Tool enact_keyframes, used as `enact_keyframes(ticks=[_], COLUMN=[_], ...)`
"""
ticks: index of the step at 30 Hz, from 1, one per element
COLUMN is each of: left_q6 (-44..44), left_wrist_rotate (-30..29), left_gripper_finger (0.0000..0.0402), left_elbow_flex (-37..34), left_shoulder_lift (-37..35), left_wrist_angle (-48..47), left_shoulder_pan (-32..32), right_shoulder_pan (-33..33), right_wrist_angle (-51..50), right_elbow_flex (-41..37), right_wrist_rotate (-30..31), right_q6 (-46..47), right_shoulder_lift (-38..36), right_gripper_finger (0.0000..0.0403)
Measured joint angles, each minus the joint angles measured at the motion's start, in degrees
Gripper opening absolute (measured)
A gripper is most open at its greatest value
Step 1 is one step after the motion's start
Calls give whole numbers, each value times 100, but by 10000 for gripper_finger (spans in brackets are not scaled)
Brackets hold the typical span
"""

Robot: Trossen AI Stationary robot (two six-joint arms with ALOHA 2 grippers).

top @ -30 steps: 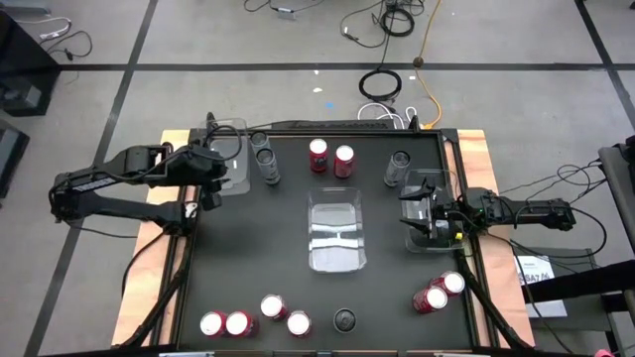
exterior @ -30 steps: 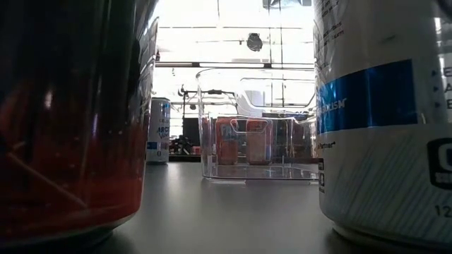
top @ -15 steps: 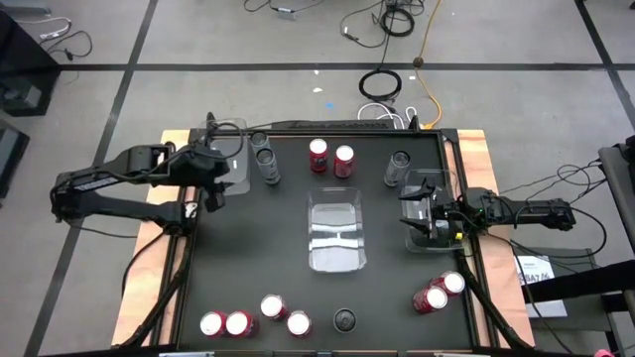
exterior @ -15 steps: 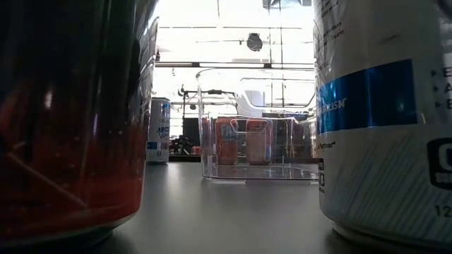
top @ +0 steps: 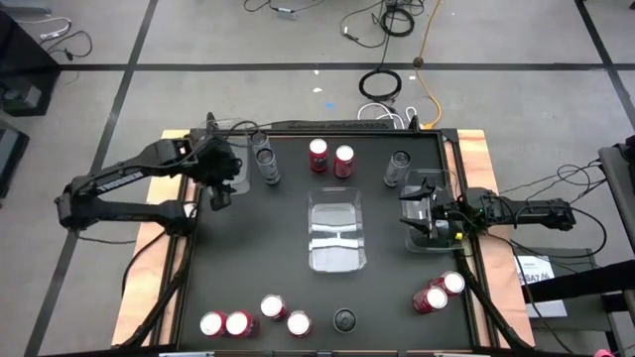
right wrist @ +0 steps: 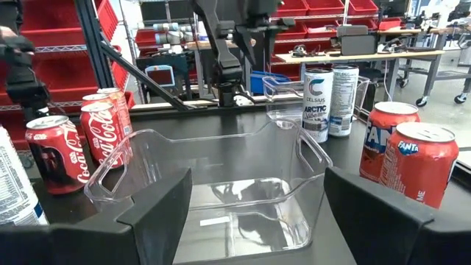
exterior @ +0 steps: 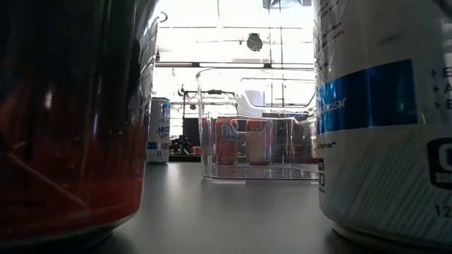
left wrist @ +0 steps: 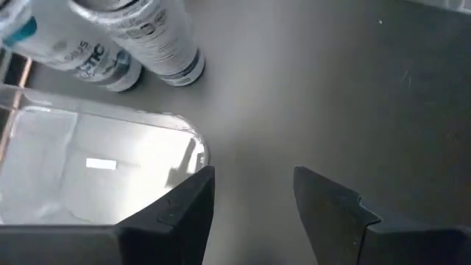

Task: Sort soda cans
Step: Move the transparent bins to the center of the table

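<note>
Several red soda cans stand upright on the black table: two at the far middle, several along the near edge and two at the near right. Two pale grey-topped cans stand at the far left, and they also show in the left wrist view. Another grey-topped can stands at the far right, and a dark-topped one at the near edge. My left gripper is open and empty beside the left clear bin. My right gripper is open and empty, facing the middle bin.
A clear bin stands on the table's middle, and another at the far left edge. In the low view a red can and a pale can stand close on either side. Cables lie on the floor beyond the table.
My left gripper has moved a little toward the table's right, nearer the two pale cans, and its arm has swung with it. No can or bin has moved.
</note>
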Motion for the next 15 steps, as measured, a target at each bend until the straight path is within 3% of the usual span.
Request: enact_keyframes(ticks=[4, 15], left_q6=[459, 1139], left_wrist_rotate=[543, 713], left_gripper_finger=[196, 196], left_elbow_flex=[-338, -669], left_shoulder_lift=[33, 734], left_wrist_angle=[132, 321], left_shoulder_pan=[635, 1330], right_shoulder_pan=[0, -2], right_wrist_angle=[2, 0], right_elbow_flex=[-2, 0], right_wrist_rotate=[0, 0], right_q6=[0, 0], right_shoulder_lift=[0, 0], right_gripper_finger=[303, 303])
